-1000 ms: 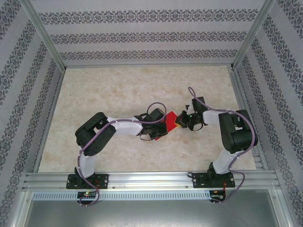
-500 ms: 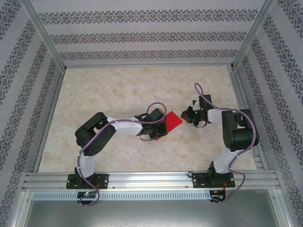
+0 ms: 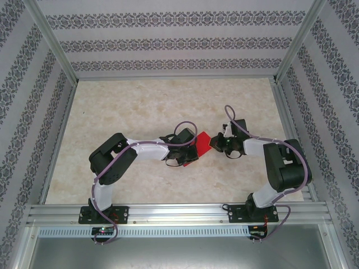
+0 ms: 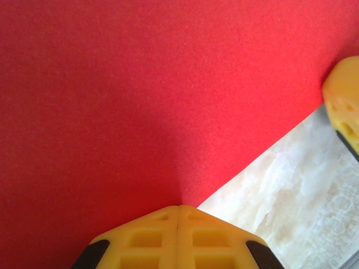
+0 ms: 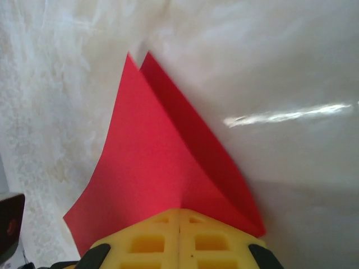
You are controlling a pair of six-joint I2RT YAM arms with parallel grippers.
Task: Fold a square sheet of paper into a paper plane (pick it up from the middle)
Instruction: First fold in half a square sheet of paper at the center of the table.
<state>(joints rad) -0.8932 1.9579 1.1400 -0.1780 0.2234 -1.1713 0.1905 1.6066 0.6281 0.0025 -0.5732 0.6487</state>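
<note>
**Red sheet pinched from both sides, tips not quite matched**

The square sheet of paper is held mid-table between the two arms, over the marbled table. The left gripper has its fingers pressed together on one edge. The right gripper nips the opposite side, where two layers end in tips slightly apart. If either arm pulls outward, the thin paper could slip free or tear. Creasing now would likely set a skewed fold.

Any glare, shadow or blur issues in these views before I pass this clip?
Right wrist: bright glare streak on the table, red paper crisp. Left wrist: soft shadow on the paper just above the shut left end effector. Top external: even light, sharp, no glare.
</note>
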